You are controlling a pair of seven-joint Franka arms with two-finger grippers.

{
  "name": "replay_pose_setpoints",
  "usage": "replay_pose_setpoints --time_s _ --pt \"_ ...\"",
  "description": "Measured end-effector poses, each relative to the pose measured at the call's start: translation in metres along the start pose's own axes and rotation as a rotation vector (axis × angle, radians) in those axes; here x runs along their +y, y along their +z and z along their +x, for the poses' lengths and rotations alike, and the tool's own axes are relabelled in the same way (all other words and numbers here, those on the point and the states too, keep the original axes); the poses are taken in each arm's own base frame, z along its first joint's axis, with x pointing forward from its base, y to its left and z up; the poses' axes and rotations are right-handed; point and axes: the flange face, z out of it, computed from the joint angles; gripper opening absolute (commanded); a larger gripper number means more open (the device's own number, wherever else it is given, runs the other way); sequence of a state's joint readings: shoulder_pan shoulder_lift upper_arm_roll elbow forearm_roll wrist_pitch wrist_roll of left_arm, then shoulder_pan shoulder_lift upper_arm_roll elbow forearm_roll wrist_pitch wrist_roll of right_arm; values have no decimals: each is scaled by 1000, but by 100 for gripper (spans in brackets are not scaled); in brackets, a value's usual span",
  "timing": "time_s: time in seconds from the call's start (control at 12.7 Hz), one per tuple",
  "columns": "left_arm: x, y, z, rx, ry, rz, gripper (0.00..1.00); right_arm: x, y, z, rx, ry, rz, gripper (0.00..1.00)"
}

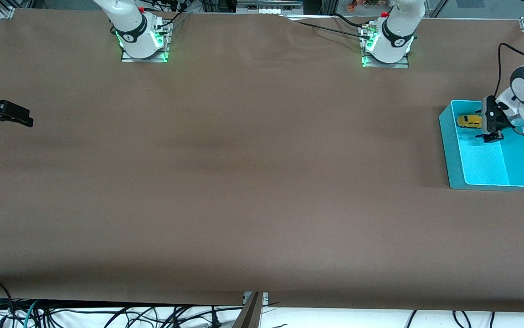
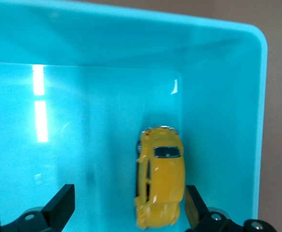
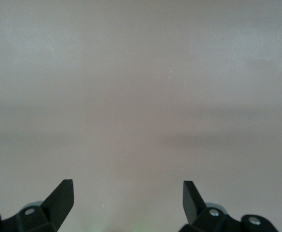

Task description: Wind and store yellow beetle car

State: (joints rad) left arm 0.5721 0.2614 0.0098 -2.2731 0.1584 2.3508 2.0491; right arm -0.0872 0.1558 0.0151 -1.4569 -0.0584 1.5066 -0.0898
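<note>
The yellow beetle car (image 1: 469, 121) lies on the floor of the cyan tray (image 1: 449, 150), in the part of the tray farther from the front camera. My left gripper (image 1: 492, 135) hangs low over the tray beside the car, open and holding nothing. In the left wrist view the car (image 2: 161, 186) lies between the spread fingers, close against one finger (image 2: 193, 203), near a wall of the tray (image 2: 218, 96). My right gripper (image 1: 24, 118) waits open and empty over the bare table at the right arm's end; the right wrist view shows its gripper (image 3: 128, 189) over plain brown table.
The cyan tray stands near the table edge at the left arm's end. The brown table cover (image 1: 253, 182) stretches between the two arms. Both arm bases (image 1: 141, 41) stand along the edge farthest from the front camera. Cables hang below the near edge.
</note>
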Motion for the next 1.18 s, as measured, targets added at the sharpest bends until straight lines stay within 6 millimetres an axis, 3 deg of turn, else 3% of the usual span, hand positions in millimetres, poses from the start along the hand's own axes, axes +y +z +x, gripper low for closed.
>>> replay_pose_setpoints --time_s 0.16,0.39,0.55,0.71,0.79,0.95,1.18 --pt "-10 -38 14 -16 -22 59 99 0 1 1 -2 0 0 100" --pt "-12 -87 33 26 -218 104 99 0 1 1 -2 0 0 100" --pt "-22 -118 58 28 -342 104 99 0 1 1 -2 1 0 100" --pt "-40 -157 93 27 -442 88 81 1 1 1 -2 1 0 100" --pt "-48 -177 107 23 -472 87 81 1 2 1 -2 1 0 100" --pt "-62 -217 130 16 -507 119 97 1 2 1 -2 1 0 100" --pt "-72 -258 167 16 -602 132 99 1 2 1 -2 1 0 100"
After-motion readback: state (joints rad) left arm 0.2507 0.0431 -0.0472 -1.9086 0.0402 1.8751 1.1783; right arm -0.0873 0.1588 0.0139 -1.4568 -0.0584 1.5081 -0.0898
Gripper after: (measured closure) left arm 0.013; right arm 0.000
